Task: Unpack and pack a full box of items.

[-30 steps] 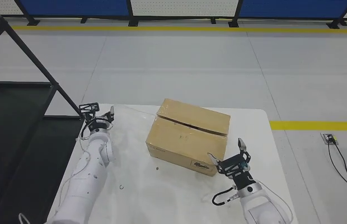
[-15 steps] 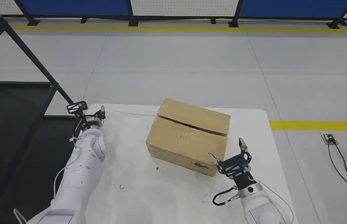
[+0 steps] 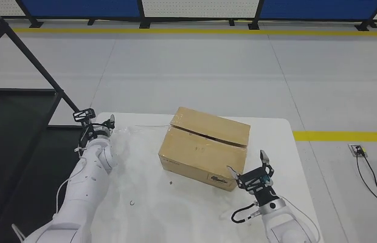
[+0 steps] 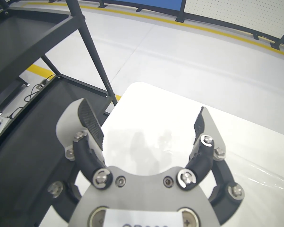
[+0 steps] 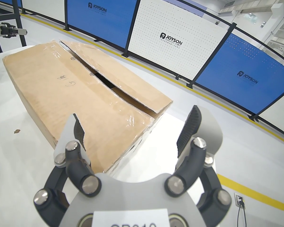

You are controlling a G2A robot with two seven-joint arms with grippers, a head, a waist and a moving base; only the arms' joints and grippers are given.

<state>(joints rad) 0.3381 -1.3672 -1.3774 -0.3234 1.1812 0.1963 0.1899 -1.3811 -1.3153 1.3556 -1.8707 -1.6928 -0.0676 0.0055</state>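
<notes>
Surface: white table (image 3: 146,206) with rounded corners and a glossy top. Creases of what looks like clear film (image 4: 255,166) lie on it near the far left corner. A small brown scrap (image 5: 16,131) lies on the top near the box's long near side. A tiny curved bit (image 3: 132,202) sits well apart from it, toward the near left.

Cardboard box (image 3: 204,147): mid-table, closer to the far edge than the near one, turned askew to the table's edges. The top flaps are down but not flush, and a dark gap runs along the seam. Clear wrap shines over its sides.

Left gripper (image 3: 96,118): over the far left corner of the table, well apart from the box. In the left wrist view the left gripper (image 4: 144,109) has its fingers spread wide with nothing between them.

Right gripper (image 3: 249,167): toward the near right corner of the table, just beside the box's near right corner. Fingers (image 5: 192,124) are spread wide and empty. One finger overlaps the box's top in the right wrist view; I cannot tell whether it touches.

Room: pale grey floor (image 3: 194,67). A yellow line (image 3: 176,30) runs along a far fence of blue and white perforated panels (image 3: 79,7), and a second yellow stripe (image 3: 337,136) lies to the table's right. A black rack (image 3: 24,121) stands against the table's left edge. A floor socket (image 3: 357,150) with a cable (image 3: 371,179) lies to the right of the table.
</notes>
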